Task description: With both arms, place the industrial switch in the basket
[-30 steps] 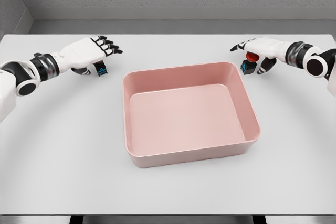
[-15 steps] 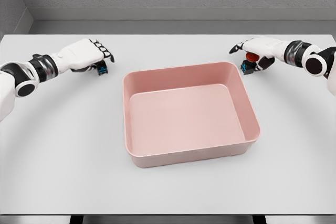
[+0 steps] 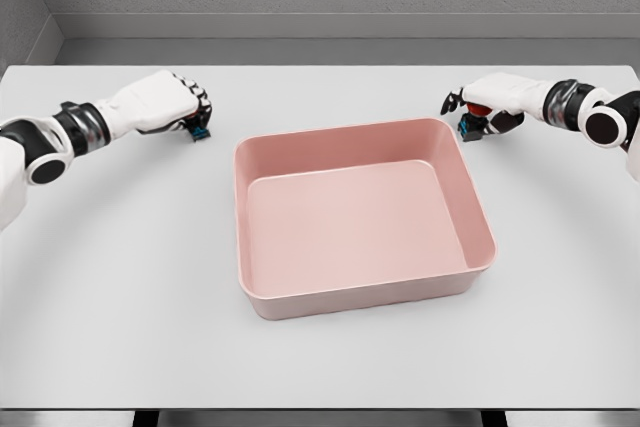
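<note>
Head view: you are at the grasp step, left hand (image 3: 170, 107) curled over one industrial switch (image 3: 201, 132), right hand (image 3: 490, 102) clasping a red-capped switch (image 3: 472, 125), both on the table (image 3: 120, 277) outside the basket (image 3: 355, 217); next, lift and carry inward.

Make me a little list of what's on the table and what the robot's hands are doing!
table: white table
basket: pink basket in the middle, nothing inside
left hand: left hand with fingers curled over a small dark and blue switch left of the basket
right hand: right hand with fingers curled over a switch with a red button by the basket's far right corner
switches: both at table level, outside the basket
</note>
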You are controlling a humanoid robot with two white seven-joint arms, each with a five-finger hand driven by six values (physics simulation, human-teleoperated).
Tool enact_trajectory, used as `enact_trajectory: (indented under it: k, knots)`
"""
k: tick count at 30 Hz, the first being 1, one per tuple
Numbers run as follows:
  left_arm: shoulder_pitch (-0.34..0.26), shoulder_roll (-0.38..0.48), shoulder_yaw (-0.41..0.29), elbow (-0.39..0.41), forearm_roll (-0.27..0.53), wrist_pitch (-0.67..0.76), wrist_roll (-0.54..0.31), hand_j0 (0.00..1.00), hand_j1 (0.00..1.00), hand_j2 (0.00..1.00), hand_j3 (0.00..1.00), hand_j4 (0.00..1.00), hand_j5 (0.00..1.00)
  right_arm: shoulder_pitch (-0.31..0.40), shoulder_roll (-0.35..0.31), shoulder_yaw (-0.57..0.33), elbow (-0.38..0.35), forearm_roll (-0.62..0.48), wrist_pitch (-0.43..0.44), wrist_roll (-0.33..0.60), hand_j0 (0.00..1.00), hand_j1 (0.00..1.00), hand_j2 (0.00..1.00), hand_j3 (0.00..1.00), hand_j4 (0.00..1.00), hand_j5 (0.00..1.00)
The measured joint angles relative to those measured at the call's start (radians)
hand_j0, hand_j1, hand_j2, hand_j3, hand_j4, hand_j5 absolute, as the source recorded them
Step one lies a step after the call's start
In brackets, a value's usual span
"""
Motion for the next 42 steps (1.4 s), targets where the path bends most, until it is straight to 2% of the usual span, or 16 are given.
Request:
enact_trajectory:
  k: [2, 3, 4, 16, 26, 30, 36, 42]
  knots:
    - [0.000, 0.002, -0.001, -0.036, 0.016, 0.000, -0.003, 0.32, 0.32, 0.32, 0.32, 0.32, 0.32, 0.000, 0.000, 0.000, -0.001, 0.000, -0.001, 0.000, 0.67, 0.67, 0.67, 0.67, 0.67, 0.67]
    - [0.000, 0.005, -0.001, -0.050, 0.021, 0.000, -0.003, 0.32, 0.32, 0.32, 0.32, 0.32, 0.32, -0.002, 0.000, 0.000, 0.000, 0.000, -0.007, 0.000, 0.61, 0.61, 0.61, 0.61, 0.61, 0.61]
    - [0.000, 0.007, -0.001, -0.060, 0.025, 0.000, -0.003, 0.32, 0.32, 0.32, 0.32, 0.32, 0.32, -0.002, -0.001, 0.000, 0.002, 0.000, -0.021, 0.001, 0.59, 0.59, 0.59, 0.59, 0.59, 0.59]
    - [0.002, 0.089, 0.000, -0.234, 0.090, 0.000, -0.007, 0.32, 0.32, 0.32, 0.32, 0.32, 0.32, -0.014, -0.009, -0.007, 0.016, 0.002, -0.062, 0.009, 0.57, 0.57, 0.57, 0.57, 0.57, 0.57]
    - [0.008, 0.149, -0.001, -0.430, 0.141, 0.000, -0.010, 0.32, 0.32, 0.32, 0.32, 0.32, 0.32, -0.044, -0.013, -0.010, 0.012, 0.003, -0.065, 0.019, 0.51, 0.51, 0.51, 0.51, 0.51, 0.51]
    - [0.034, 0.156, -0.003, -0.499, 0.160, 0.000, -0.013, 0.32, 0.32, 0.32, 0.32, 0.32, 0.32, -0.051, -0.026, -0.011, 0.010, 0.004, -0.075, 0.020, 0.48, 0.48, 0.48, 0.48, 0.48, 0.48]
    - [0.074, 0.167, -0.009, -0.631, 0.202, 0.000, -0.070, 0.32, 0.32, 0.32, 0.32, 0.32, 0.32, -0.054, -0.035, -0.011, 0.010, 0.004, -0.095, 0.020, 0.45, 0.45, 0.45, 0.45, 0.45, 0.45]
    - [0.106, 0.159, -0.012, -0.695, 0.208, 0.000, -0.084, 0.33, 0.33, 0.33, 0.33, 0.33, 0.33, -0.066, -0.057, -0.028, 0.005, 0.005, -0.135, 0.024, 0.45, 0.45, 0.45, 0.45, 0.45, 0.45]
